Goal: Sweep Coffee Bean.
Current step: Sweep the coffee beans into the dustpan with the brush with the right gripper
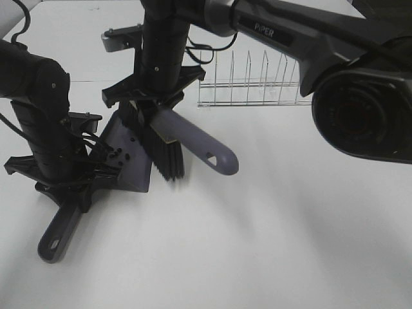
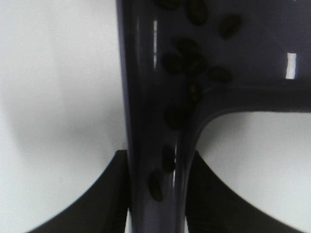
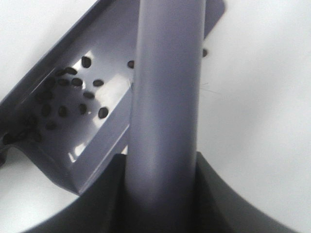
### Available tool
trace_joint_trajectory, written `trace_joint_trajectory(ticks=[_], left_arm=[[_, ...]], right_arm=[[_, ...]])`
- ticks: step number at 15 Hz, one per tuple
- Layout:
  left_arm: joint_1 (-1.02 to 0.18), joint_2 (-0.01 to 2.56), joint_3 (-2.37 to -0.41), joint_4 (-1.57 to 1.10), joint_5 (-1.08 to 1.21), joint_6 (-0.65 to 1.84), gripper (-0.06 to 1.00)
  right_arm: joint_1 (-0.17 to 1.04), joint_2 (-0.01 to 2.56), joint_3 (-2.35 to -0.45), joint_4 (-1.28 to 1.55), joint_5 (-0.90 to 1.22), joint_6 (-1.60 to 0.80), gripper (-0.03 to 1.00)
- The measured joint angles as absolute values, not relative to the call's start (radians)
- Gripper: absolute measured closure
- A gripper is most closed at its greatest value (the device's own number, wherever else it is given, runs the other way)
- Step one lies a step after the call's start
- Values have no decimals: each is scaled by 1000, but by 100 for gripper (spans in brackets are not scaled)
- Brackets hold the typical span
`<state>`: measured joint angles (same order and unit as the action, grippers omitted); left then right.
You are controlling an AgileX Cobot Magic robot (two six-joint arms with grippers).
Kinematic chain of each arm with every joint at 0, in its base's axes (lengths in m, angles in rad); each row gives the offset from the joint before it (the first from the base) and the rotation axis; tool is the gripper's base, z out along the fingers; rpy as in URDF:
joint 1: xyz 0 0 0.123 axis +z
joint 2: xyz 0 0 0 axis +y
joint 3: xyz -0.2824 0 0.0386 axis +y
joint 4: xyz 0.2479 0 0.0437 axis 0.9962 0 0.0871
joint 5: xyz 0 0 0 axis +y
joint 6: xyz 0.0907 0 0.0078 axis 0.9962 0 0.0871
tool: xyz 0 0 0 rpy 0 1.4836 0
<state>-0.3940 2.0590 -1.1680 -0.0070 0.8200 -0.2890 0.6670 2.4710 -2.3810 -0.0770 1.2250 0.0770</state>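
The left hand (image 2: pixel 158 174) is clamped on the handle of the pan (image 1: pixel 138 177), one finger (image 2: pixel 104 204) at each side; gripped there, the pan can be kept steady with its lip seemingly down on the tabletop (image 1: pixel 290 225), so nothing slips under it. The beans (image 3: pixel 86 61) lie inside the pan, scattered over its floor, a few down in the handle's groove near the fingers; that suggests the pan is tipped back a little, which would keep them from rolling out. One dark speck shows by the pan's far edge in the right wrist view; I cannot tell whether it is in or out. The brush (image 1: pixel 193 141) is held up in the air beside the pan; the right hand (image 3: pixel 161 174), reaching across the middle, grips its handle; the sweep looks nearly done. A wire rack (image 1: pixel 251 102) stands well apart behind.
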Motion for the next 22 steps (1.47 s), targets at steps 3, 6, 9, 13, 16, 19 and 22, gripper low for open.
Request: trace_joint_trajectory(ticks=[3,6,9,13,16,19,22], left_arm=[[-394,2059,-1168,-8,819,-289,68],[-394,2059,-1168,-11,820,-289,68],[-394,2059,-1168,-11,820,-289,68],[-394,2059,-1168,-11,820,-290,68],[-394,2059,-1168,-11,821,-290,68],[-394,2059,-1168,-11,821,-291,68],[-394,2059,-1168,-11,821,-291,68]], right_arm=[[650,2368,-2382,-181,1225,82,69],[509,2280,-2363,-199,1223,82,69],[340,2175,-2203,-200,1223,82,69],[180,2120,-1960,-177,1227,82,69],[152,2120,-1847,-173,1235,81,69],[157,2120,-1795,-109,1212,70,69],[253,2120,-1794,-37,1170,36,69]])
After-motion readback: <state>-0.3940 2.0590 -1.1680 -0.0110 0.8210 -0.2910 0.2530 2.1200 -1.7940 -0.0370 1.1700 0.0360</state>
